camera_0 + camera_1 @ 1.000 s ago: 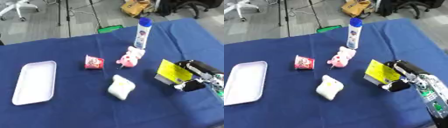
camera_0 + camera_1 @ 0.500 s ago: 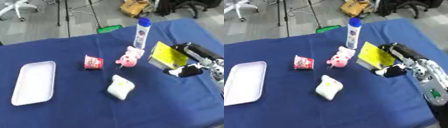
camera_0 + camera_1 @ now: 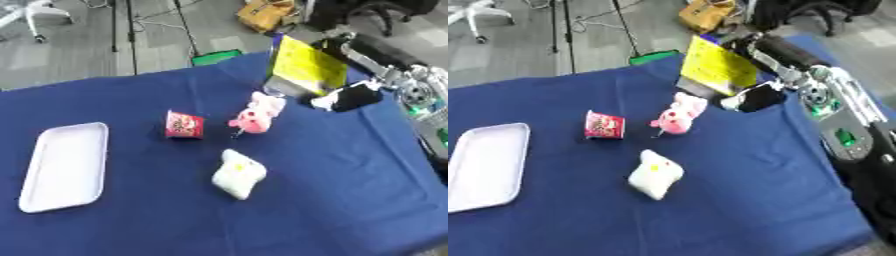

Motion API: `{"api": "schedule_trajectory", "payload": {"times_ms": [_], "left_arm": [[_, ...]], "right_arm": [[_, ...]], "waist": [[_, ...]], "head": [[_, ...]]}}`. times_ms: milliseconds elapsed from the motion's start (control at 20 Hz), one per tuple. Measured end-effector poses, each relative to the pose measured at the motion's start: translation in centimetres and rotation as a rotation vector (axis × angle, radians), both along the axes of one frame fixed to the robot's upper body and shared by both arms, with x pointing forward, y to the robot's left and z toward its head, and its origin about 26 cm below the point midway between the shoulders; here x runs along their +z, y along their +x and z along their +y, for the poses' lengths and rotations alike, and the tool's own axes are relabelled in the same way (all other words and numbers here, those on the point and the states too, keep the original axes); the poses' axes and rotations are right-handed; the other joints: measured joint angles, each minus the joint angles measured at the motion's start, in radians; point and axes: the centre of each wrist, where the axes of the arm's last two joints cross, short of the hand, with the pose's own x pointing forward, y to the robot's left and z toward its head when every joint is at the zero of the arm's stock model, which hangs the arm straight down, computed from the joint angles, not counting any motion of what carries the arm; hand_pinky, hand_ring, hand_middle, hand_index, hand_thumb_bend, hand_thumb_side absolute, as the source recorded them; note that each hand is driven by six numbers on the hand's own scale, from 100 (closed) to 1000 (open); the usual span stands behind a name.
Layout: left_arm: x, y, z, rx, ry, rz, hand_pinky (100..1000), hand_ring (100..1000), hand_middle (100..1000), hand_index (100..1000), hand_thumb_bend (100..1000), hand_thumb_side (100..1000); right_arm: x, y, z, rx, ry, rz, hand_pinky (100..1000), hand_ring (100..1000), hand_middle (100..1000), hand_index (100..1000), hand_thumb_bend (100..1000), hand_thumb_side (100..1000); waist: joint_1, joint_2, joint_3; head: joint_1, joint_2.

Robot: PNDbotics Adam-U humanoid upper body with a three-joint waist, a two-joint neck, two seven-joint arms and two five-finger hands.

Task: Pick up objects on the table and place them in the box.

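Right hand black; forearm silver and black, green lights on wrist

You've got a dark blue tablecloth, white tray, red cup w/ white print, pink plush toy, cream-white packet w/ yellow spot, yellow box, black right hand.

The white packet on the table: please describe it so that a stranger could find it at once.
On the blue tablecloth, start from the white tray at the left and move right, past the red cup. The white packet lies nearest the front edge, below the pink plush toy. It alone is soft, pillow-shaped and white.
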Motion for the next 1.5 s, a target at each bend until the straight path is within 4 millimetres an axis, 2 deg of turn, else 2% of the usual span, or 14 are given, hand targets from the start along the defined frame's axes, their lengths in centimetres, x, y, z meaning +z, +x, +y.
{"api": "schedule_trajectory", "payload": {"times_ms": [300,500,750,1200,1250,1400,1500], "left_arm": [[-0.1,0.1,-0.4,-0.026,0.008,0.007,739,762,845,867,567,803],[-0.2,0.2,-0.6,-0.046,0.011,0.013,739,762,845,866,568,802],[0.0,0.4,-1.1,-0.071,0.02,0.009,739,763,845,866,568,800],[1.9,0.9,-2.8,-0.137,0.034,-0.059,738,764,843,866,571,779],[2.0,0.9,-2.9,-0.138,0.035,-0.066,737,764,840,865,569,772],[2.9,0.8,-3.5,-0.142,0.033,-0.105,734,764,840,865,572,769],[3.3,0.8,-3.8,-0.143,0.029,-0.125,732,765,840,865,575,768]], "right_arm": [[0.8,3.3,2.1,0.041,-0.004,-0.003,630,598,510,874,589,382],[-0.2,5.5,3.1,0.065,0.007,0.011,655,610,514,875,571,372],[-1.2,7.8,5.3,0.12,0.034,0.04,659,610,514,871,558,363],[-3.4,9.8,9.3,0.161,0.055,0.076,660,611,515,870,546,366],[-3.5,9.9,9.7,0.165,0.058,0.078,661,613,516,869,544,367],[-4.1,10.1,9.9,0.157,0.075,0.091,662,615,517,869,542,367],[-4.5,10.1,10.4,0.157,0.089,0.1,664,616,519,869,538,369]], "waist": [[-0.005,-0.027,0.048],[-0.006,-0.027,0.071],[-0.014,-0.027,0.113],[-0.025,-0.025,0.258],[-0.027,-0.025,0.266],[-0.036,-0.025,0.331],[-0.045,-0.025,0.36]], "head": [[-0.019,0.007],[-0.034,0.008],[-0.06,0.008],[-0.139,-0.02],[-0.146,-0.022],[-0.176,-0.029],[-0.194,-0.034]]}}
